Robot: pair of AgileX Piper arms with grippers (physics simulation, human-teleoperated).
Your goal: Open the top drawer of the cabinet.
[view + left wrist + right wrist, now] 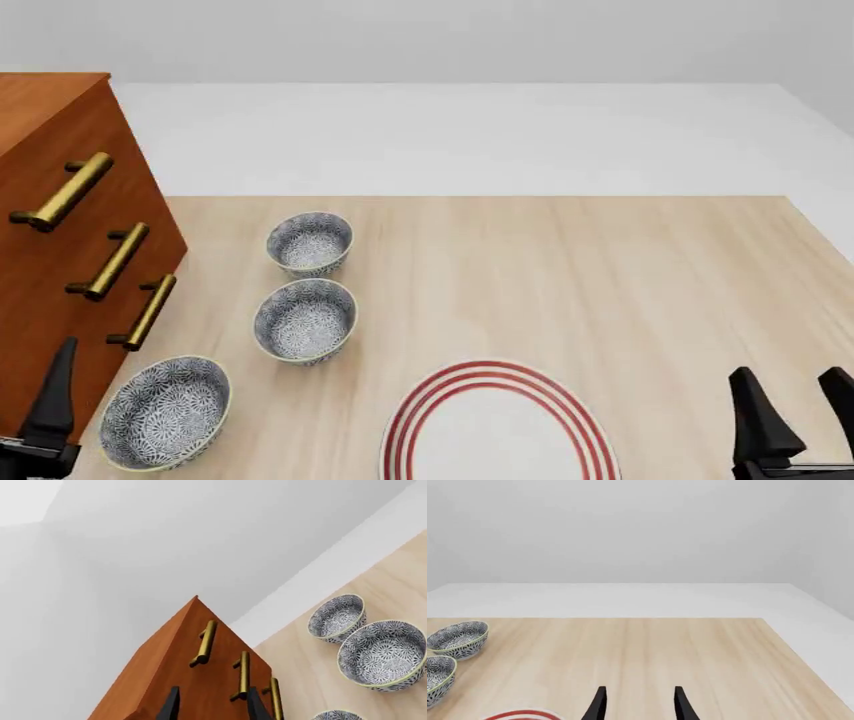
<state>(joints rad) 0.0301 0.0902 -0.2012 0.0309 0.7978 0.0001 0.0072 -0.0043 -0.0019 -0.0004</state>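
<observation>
**Reddish-brown cabinet shut; both sets of fingers apart and empty**

Reddish-brown polished wood forms the cabinet (54, 230), standing on the pale bench (574, 280) directly ahead of the left gripper (212, 705). Its top drawer (180, 645) sits flush with the two drawers below; the top brass handle (60, 192) lies beyond and above the left fingers (54, 395), not touched. In the left wrist view the fingers are apart, with the middle handle (243, 675) showing between their tips and nothing gripped. Three patterned bowls (307, 318) stand in a line just beside the cabinet, to the right of the left fingers. A red-ringed plate (497, 420) lies between the two grippers. The right gripper (639, 705) has its fingers apart over bare bench, well clear of the cabinet.
</observation>
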